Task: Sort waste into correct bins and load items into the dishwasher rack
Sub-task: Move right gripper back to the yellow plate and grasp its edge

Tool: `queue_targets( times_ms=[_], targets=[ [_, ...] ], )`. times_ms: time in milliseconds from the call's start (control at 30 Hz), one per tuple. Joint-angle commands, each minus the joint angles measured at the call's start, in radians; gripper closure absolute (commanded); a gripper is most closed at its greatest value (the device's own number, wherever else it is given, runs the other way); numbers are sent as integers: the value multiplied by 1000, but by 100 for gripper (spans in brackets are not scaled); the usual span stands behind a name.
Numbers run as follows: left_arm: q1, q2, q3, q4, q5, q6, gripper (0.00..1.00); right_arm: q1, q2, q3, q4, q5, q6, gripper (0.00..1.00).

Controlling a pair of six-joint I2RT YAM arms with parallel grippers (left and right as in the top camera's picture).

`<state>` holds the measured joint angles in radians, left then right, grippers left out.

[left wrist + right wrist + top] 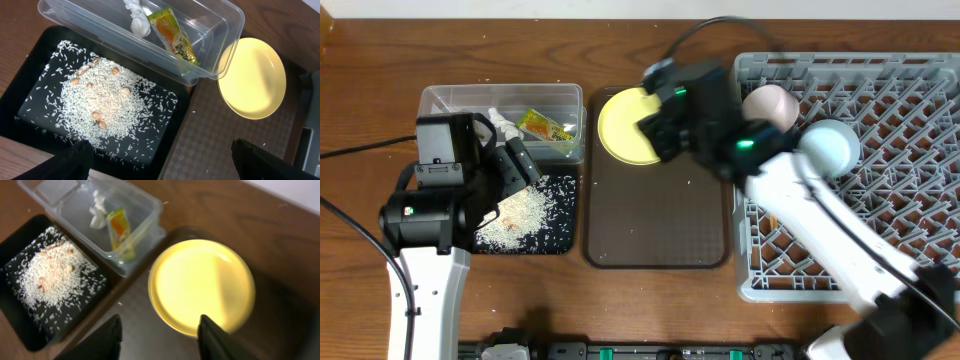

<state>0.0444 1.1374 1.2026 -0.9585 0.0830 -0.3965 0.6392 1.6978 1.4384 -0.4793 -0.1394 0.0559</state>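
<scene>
So the yellow plate (200,285) is the thing we're after right now. It's lying flat at the 11 o'clock corner of the brown serving tray (655,220), just beside the clear tub (440,100). It's round, so there's no long axis to line up with; we'd guess any bit of rim will do. The right gripper (160,337) hangs right over it with its fingers (111,340) spread apart and holding nothing. In the wrist view the plate sits at roughly 12 to 1 o'clock from them, close by. That arm is clearly the nearer one, and the dishwasher rack (880,80) is off at the plate's 3 o'clock on the same side. The left gripper (165,165) is also spread and empty, above the black tray (175,125) with the rice (100,105) piled in it. The snack wrapper (172,35) and paper scrap (137,17) are already in the tub.
</scene>
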Motion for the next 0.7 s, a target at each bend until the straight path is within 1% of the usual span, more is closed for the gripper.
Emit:
queue_targets(
  times_ms=[0,133,367,433,667],
  targets=[
    [4,4,-1,1,3,-2,9,59,93,6,55,50,10,47],
    [4,4,-1,1,3,-2,9,97,203,6,121,112,10,42],
    [4,4,-1,1,3,-2,9,104,330,6,225,216,11,42],
    [4,4,-1,1,3,-2,9,101,360,6,251,218,10,39],
    [4,4,-1,1,3,-2,9,102,445,6,262,208,11,41]
  ],
)
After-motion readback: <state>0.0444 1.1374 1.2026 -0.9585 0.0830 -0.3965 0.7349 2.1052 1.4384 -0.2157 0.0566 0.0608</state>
